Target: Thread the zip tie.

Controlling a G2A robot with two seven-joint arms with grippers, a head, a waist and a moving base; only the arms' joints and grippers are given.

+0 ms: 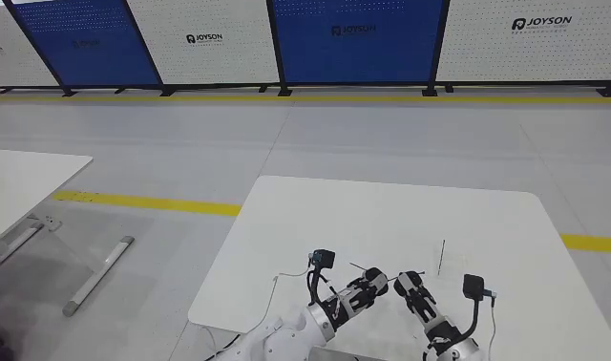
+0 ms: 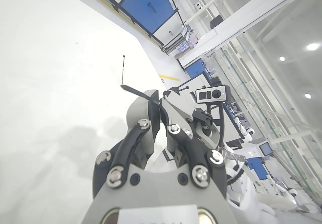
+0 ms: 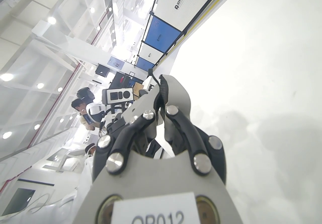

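While both arms sit at 6 o'clock on the table [image 1: 382, 218], we judge threading is not done: we see no closed loop. The left gripper [image 2: 160, 103] is clamped on the zip tie [image 2: 130, 89], tail poking out. The right gripper [image 3: 159, 89] is pinched on a black strap [image 3: 154, 78]; we cannot tell whether it is the same tie. The tail has yet to go through the head. The top view adds a spare tie [image 1: 441, 256], flat at 1 o'clock from the grippers. The left wrist view adds the free tail.
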